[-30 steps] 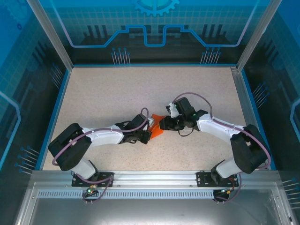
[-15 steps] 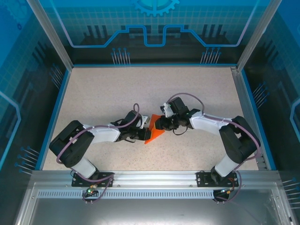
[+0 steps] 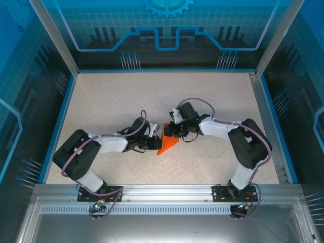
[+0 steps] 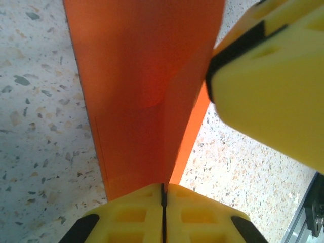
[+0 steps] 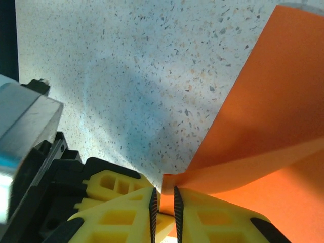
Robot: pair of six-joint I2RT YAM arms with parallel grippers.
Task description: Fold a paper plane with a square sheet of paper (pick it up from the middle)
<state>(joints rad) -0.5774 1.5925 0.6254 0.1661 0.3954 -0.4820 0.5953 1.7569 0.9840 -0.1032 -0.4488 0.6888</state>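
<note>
The square sheet of paper (image 3: 168, 145), bright orange, is folded into a narrow pointed wedge and held just above the middle of the table. My left gripper (image 3: 155, 140) grips it from the left. In the left wrist view its yellow jaws (image 4: 163, 188) are pressed together on the crease of the paper (image 4: 142, 76). My right gripper (image 3: 170, 133) comes in from the right. Its black pads (image 5: 164, 201) stand a narrow slit apart with a corner of the paper (image 5: 263, 126) loose between them. A right-gripper finger (image 4: 268, 86) sits against the paper's far edge.
The speckled beige table (image 3: 111, 96) stretches around both arms, bounded by a blue rim and glass walls (image 3: 66, 76). A metal rail (image 3: 162, 195) runs along the near edge. The left gripper's grey and black body (image 5: 30, 136) shows close beside the right jaws.
The right gripper has shifted a little to the left. The right jaws have narrowed around the paper's corner, and the right forearm has swung closer to the left arm.
</note>
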